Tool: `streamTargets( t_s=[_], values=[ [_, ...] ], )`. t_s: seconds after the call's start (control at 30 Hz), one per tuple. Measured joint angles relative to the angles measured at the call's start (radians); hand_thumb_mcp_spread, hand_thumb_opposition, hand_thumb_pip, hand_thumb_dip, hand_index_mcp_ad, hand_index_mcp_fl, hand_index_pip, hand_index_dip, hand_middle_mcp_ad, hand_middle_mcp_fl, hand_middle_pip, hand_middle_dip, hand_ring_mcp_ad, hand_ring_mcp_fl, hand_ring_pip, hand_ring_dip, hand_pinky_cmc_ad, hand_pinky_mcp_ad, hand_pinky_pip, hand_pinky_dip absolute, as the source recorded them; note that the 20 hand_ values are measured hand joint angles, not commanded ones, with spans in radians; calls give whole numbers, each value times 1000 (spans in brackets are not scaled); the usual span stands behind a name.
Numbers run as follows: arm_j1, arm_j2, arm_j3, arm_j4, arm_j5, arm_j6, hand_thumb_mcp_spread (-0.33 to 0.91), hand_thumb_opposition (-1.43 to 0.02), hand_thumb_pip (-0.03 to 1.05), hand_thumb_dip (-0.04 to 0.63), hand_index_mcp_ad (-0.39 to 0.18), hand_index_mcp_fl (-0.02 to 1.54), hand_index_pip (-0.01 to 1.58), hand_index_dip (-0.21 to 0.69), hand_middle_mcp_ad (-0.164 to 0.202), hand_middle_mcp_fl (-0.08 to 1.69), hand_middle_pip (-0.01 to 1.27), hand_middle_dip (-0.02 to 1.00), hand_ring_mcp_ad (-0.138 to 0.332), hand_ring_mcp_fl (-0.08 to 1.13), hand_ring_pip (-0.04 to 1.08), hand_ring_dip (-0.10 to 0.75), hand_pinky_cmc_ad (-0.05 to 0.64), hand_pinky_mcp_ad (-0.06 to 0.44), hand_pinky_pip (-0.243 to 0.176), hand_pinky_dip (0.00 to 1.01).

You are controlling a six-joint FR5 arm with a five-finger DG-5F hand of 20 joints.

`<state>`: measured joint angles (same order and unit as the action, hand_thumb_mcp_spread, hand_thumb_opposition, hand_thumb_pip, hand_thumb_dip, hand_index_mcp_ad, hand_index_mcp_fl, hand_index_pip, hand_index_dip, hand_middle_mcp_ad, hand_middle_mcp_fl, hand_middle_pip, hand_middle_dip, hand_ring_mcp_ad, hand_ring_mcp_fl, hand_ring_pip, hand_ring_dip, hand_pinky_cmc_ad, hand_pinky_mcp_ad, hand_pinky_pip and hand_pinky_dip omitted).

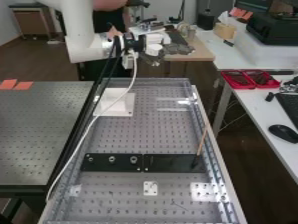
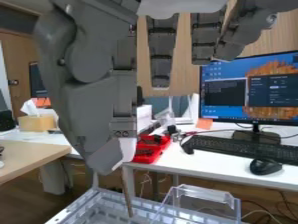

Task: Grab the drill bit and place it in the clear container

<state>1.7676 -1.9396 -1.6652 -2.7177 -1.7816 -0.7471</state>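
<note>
Dark grey and closest to the lens in the wrist view, the hand [image 2: 86,90] is pinching the drill bit [image 2: 126,197] between its thumb and one finger, while other fingers hang nearly straight. The bit points downward, its lower end apart from the clear container [image 2: 229,207] beside it.

From left to right in the high view, a second bench [image 1: 40,125] runs along the left edge, with orange slips [image 1: 23,85] at its far end. Next comes the perforated bench [image 1: 120,135], with a white block [image 1: 116,105] on it, left of upper centre. Across its lower middle lie black plates [image 1: 169,163], the left one carrying round pieces [image 1: 112,159]. The hand is at the top, near centre, beyond the block. Pale edges right of upper centre look like the container's. A thin orange-brown stick [image 1: 201,142] leans up from the right-hand plate. Red trays [image 1: 241,87] and a black mouse [image 1: 284,132] sit on the white desk [image 1: 273,105] at the right.

Judging by this, the grab is done and the placing is left: the bit needs to come over the container's opening, go down inside and be let go.
</note>
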Motion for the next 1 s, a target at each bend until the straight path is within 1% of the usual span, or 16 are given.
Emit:
streamTargets(
  t_s=[0.27,0.53,0.73,1.0],
  values=[
    [0,-57,37,-6,17,11,595,-979,429,300,-131,972,878,236,65,283,138,176,222,80,94,-16,232,154,-98,169],
    [-4,-137,83,-16,54,33,595,-979,433,300,-131,974,878,236,63,283,138,176,222,80,94,-14,236,154,-98,169],
    [-9,-192,113,-33,77,40,595,-979,433,297,-131,974,878,236,61,283,138,176,222,86,87,-5,236,152,-101,169],
    [-17,-233,139,-57,100,48,595,-979,433,297,-134,974,878,236,59,283,138,176,225,84,101,-5,232,152,-101,169]
  ],
)
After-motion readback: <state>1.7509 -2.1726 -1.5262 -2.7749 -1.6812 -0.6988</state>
